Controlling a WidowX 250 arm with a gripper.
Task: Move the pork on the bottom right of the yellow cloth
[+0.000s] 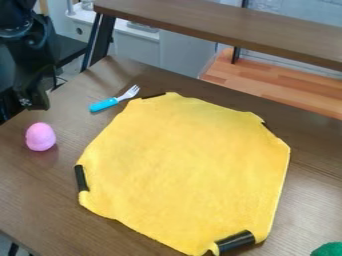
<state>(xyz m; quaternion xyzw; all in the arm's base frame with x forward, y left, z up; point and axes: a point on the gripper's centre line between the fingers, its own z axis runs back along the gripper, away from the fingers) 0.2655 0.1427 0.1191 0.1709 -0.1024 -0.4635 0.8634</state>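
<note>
A: In the camera view, where is the pincer (33,97)?
B: Upper left, at the low end of the black arm (23,30), farther up the picture than the pink egg-shaped thing (41,137).
A: Grasping something, or released?
B: Released, though it is dark against dark there.
A: And the yellow cloth (187,165)?
B: Spread flat across the middle of the worktop (40,200), with an uneven, many-sided outline. Black strips sit at its edges: one on the left (81,178), one at the lower right (235,242), and slimmer bits of black at the top and upper right.
A: What lies around it?
B: A toy fork (103,104) just beside its upper left edge, blue handle toward the left, pale tines pointing up and right. The pink thing is to the left, apart from the cloth.
A: Anything on the other side?
B: A green thing (327,249) in the bottom right corner, cut off by the picture's edge. Behind the worktop there's a brown wooden shelf (220,27), with a lighter wooden surface (267,92) lower down.
</note>
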